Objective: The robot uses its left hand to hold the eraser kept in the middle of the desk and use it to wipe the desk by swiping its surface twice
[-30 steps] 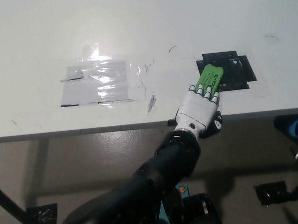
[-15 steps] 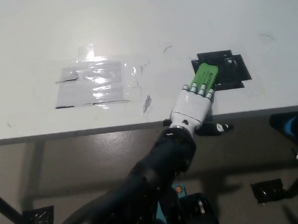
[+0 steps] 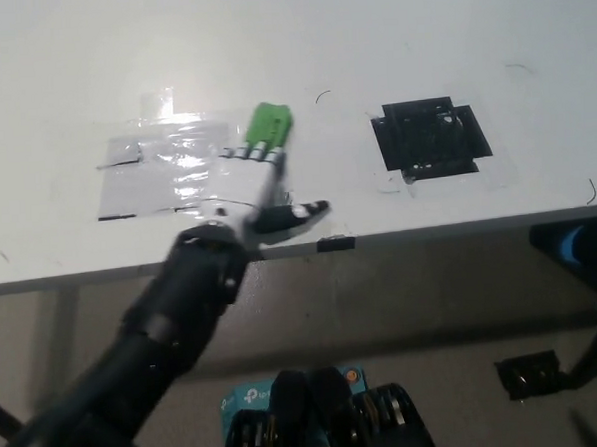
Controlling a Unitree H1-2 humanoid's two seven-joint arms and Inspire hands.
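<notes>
Item, left hand (image 3: 245, 191): you will find its fingers (image 3: 260, 155) open and laid flat on the green eraser (image 3: 269, 125), which a second ago lay on the black taped patch (image 3: 431, 137) at the right and now sits well to the left of it, pressed to the white counter (image 3: 389, 38) beside the clear taped sheet (image 3: 166, 170); you may judge this a first swipe under way or just done, with another owed. Item, right hand: not in view. Item, containers: none shown, so no contents to list.
</notes>
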